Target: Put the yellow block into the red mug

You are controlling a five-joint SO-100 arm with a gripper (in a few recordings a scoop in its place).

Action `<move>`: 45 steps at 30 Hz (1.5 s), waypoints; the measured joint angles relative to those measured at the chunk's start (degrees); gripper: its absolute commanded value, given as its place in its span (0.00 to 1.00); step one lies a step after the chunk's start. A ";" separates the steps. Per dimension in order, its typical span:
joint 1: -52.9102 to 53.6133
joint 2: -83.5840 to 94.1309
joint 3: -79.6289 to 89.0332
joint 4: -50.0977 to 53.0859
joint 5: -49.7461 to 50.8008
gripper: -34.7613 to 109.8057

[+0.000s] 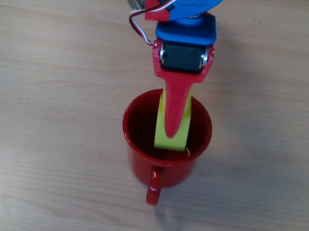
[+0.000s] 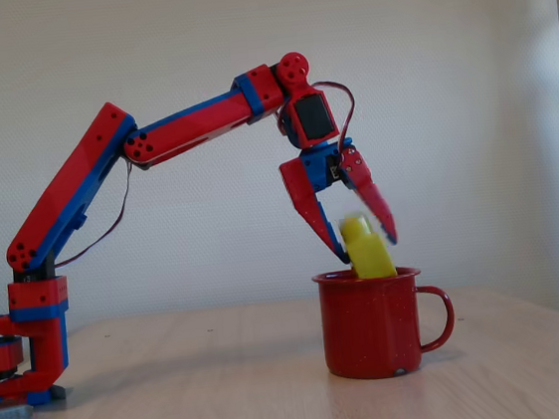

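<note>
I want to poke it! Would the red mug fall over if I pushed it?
Probably not: the red mug looks squat with a wide flat base. Its glossy surface suggests it would slide on the smooth wooden table rather than tip. It looks rigid.

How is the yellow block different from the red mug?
The yellow block is bright yellow; the red mug is glossy red with faint speckles. The block is much smaller and narrower than the mug. The mug stands on the table, while the block sits partly above the mug's rim between the fingers of the gripper, looking blurred in the fixed view. The mug has a loop handle; the block has none.
</note>
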 measured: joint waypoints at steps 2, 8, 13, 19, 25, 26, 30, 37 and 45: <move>0.00 0.00 0.00 0.00 0.00 0.52; 0.00 0.00 0.79 0.00 0.00 0.54; 0.53 0.00 2.02 0.00 0.00 0.53; 0.53 0.09 3.16 -0.79 0.00 0.48; 1.67 1.49 5.27 -0.88 0.00 0.31; 1.85 1.93 5.27 -1.67 0.00 0.28; 2.20 7.21 7.91 -2.90 0.00 0.24; 2.72 16.00 15.03 -4.48 -3.87 0.24; 4.83 31.82 28.92 -10.63 -7.12 0.24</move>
